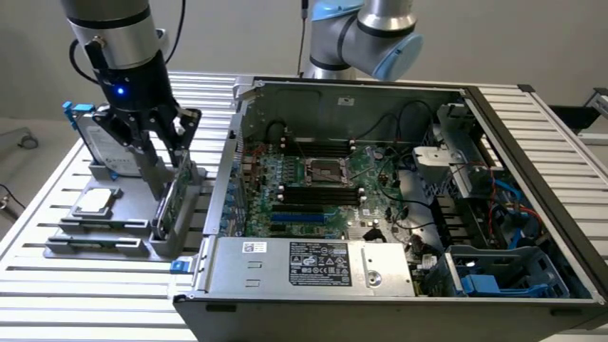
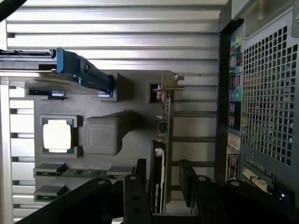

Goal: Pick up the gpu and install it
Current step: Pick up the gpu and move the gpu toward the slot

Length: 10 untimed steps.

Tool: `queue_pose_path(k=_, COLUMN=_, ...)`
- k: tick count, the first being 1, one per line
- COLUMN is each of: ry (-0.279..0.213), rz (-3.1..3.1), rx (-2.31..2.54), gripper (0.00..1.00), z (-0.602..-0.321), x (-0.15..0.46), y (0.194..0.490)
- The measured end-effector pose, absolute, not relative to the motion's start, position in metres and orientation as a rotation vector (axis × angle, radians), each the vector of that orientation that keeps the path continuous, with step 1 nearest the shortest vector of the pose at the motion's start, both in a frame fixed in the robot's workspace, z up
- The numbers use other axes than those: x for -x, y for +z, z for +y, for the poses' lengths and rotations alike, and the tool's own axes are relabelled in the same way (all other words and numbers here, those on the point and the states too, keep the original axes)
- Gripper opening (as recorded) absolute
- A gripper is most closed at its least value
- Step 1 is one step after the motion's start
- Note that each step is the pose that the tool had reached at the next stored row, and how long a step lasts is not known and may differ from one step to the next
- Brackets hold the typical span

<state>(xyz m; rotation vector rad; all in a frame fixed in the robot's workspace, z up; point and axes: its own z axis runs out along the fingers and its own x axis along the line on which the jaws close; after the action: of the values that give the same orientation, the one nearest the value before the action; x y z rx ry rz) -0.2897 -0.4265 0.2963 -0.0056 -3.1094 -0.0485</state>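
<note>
Gripper [image 1: 171, 178], fingers spread apart, one on each side of the gpu [image 2: 164, 121] (card standing on edge in the grey holder [image 1: 95, 246], exterior view's left, beside the open computer case [image 1: 532, 142]).

My gripper [image 1: 171, 178] hides the upper edge of the gpu [image 1: 167, 214] in the exterior view. The wrist view's border cuts off its cooler end. Print on the power supply label [image 1: 318, 262] is too small to read.
</note>
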Motion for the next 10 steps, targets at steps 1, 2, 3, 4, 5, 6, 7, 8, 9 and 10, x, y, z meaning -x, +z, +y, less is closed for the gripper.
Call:
queue_pose_path(k=1, ry=-0.048, rz=-3.109, rx=0.005, gripper=0.42, z=-0.427, x=0.290, y=0.294)
queue_pose_path(k=2, ry=-0.048, rz=-3.109, rx=0.006, gripper=0.42, z=-0.427, x=0.290, y=0.293)
queue_pose_path(k=3, ry=-0.048, rz=-3.109, rx=0.005, gripper=0.42, z=-0.428, x=0.290, y=0.291)
queue_pose_path(k=4, ry=-0.049, rz=-3.109, rx=0.005, gripper=0.42, z=-0.428, x=0.290, y=0.289)
queue_pose_path(k=5, ry=-0.049, rz=-3.109, rx=0.006, gripper=0.42, z=-0.428, x=0.290, y=0.287)
queue_pose_path(k=6, ry=-0.048, rz=-3.109, rx=0.006, gripper=0.42, z=-0.428, x=0.290, y=0.285)
queue_pose_path(k=7, ry=-0.049, rz=-3.109, rx=0.006, gripper=0.42, z=-0.429, x=0.290, y=0.284)
queue_pose_path(k=8, ry=-0.048, rz=-3.109, rx=0.006, gripper=0.42, z=-0.429, x=0.290, y=0.282)
queue_pose_path(k=9, ry=-0.048, rz=-3.109, rx=0.005, gripper=0.42, z=-0.429, x=0.290, y=0.280)
queue_pose_path(k=10, ry=-0.049, rz=-3.109, rx=0.005, gripper=0.42, z=-0.429, x=0.290, y=0.278)
